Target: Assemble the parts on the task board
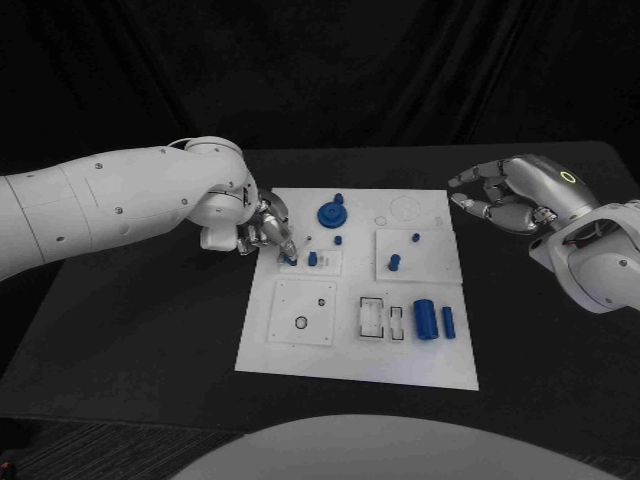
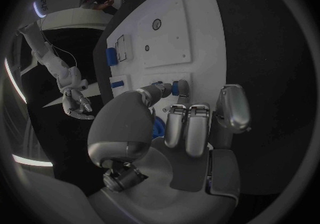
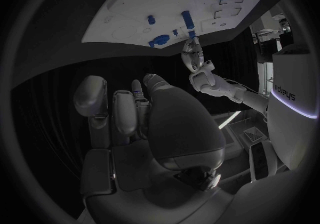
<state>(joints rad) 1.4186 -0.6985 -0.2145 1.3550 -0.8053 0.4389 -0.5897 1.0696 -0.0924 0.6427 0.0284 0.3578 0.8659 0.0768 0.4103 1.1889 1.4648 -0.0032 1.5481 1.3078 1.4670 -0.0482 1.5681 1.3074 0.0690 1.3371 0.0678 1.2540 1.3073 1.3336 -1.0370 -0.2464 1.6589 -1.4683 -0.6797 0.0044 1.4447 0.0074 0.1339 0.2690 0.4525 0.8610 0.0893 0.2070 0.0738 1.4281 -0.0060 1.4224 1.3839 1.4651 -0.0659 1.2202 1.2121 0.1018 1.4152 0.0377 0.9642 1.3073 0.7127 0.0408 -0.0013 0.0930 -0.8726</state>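
The left robot hand (image 1: 258, 232) pinches a small blue peg (image 1: 289, 260) over the task board (image 1: 352, 360), apparently seating it next; the right robot hand (image 1: 511, 195) hovers curled, empty.

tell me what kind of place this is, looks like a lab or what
Probably a robotics lab or test cell: a black table against dark drapes, a white task board with small blue parts, and the left hand and right hand working over it.

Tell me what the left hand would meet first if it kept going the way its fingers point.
Probably the small white block on the task board: the left hand reaches over the board's edge with its fingertips aimed there. Depth is unclear, and the fingertips may already be touching a blue piece.
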